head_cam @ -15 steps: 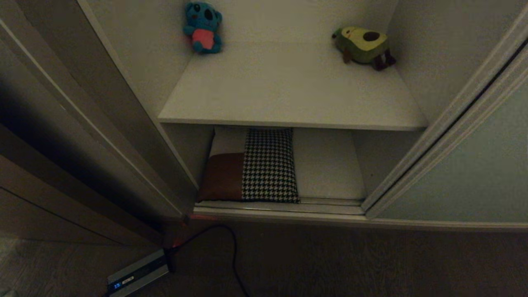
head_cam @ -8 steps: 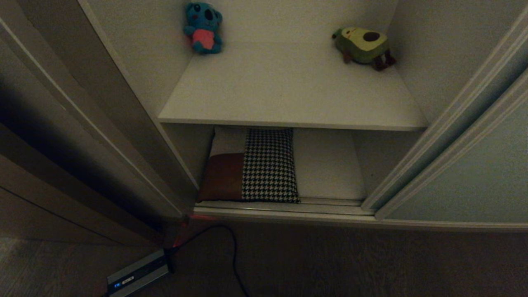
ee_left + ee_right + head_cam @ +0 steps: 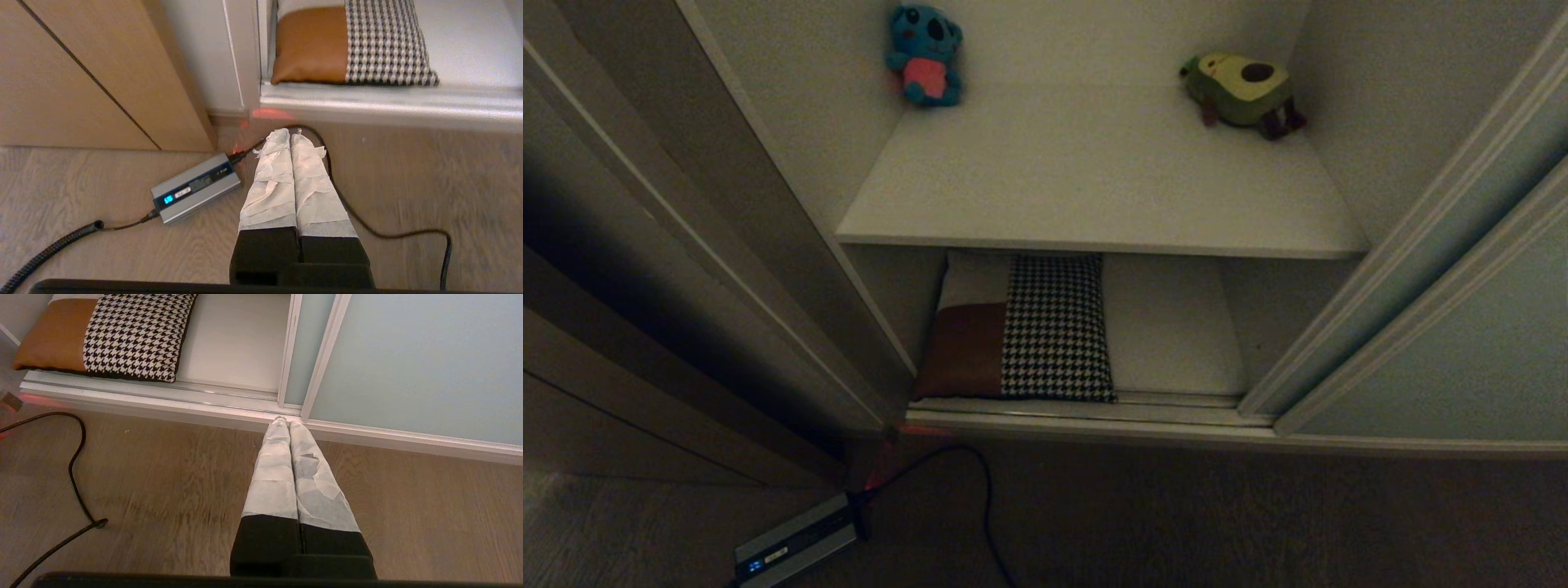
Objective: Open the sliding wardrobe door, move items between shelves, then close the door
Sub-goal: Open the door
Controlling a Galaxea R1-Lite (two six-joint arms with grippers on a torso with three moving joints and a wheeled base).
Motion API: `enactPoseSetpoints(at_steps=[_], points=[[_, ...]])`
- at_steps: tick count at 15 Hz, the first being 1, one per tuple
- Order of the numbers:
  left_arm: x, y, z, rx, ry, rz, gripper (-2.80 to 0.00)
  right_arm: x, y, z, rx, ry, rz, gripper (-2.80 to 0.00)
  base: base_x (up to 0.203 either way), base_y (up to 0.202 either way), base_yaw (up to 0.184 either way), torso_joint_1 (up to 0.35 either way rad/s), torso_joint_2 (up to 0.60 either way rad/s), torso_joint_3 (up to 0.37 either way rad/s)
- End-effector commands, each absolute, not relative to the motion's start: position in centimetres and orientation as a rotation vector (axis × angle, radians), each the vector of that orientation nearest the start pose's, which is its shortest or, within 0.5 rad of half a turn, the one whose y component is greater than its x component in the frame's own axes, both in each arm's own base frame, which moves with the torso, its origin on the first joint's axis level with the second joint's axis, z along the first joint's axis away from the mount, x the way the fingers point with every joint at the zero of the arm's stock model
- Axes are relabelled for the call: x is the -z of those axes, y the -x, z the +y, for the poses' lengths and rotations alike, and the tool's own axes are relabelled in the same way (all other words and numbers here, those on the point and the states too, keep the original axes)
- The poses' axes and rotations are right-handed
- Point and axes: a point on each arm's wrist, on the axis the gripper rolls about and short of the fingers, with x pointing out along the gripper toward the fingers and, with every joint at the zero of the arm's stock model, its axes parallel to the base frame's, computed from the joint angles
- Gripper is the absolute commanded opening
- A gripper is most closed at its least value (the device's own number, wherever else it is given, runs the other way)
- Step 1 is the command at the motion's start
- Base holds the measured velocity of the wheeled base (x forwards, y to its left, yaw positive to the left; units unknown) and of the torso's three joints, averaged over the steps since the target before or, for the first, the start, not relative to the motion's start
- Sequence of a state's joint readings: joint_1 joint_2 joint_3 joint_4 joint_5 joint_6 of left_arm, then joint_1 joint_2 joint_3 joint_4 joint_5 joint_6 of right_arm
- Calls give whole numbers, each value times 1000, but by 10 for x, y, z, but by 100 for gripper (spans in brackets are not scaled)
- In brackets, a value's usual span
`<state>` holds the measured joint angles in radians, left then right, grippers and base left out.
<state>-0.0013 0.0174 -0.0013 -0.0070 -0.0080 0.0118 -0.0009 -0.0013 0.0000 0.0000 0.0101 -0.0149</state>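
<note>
I judged the sliding wardrobe door (image 3: 1462, 327) open enough; both the left gripper (image 3: 290, 136) and right gripper (image 3: 284, 421) hung pressed together and empty (over floor), so I needed fingers parted before reaching the cushion (image 3: 1029, 331).

Home, likely a bedroom: built-in wardrobe with sliding wardrobe door (image 3: 1462, 343) in a pale metal frame, plain shelves (image 3: 1094, 188). Blue plush toy (image 3: 925, 55) and avocado plush (image 3: 1243, 88) sit on the upper board, houndstooth cushion (image 3: 1045, 327) on the bottom one. Wood-grain floor (image 3: 184, 477), power brick (image 3: 196, 188) with cable by the rail.
</note>
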Motion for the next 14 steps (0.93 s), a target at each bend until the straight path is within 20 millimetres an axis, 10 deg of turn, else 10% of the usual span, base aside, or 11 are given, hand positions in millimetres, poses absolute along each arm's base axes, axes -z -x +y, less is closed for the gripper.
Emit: enactPoseSetpoints(at_steps=[1,14], points=[[-75,23,0,-3,-5,0,-280,-75,23,0,-9,15,1,-280,0,0,0,0,0,0],[-76,23,0,-3,9,-3,-280,-75,23,0,-9,15,1,-280,0,0,0,0,0,0]])
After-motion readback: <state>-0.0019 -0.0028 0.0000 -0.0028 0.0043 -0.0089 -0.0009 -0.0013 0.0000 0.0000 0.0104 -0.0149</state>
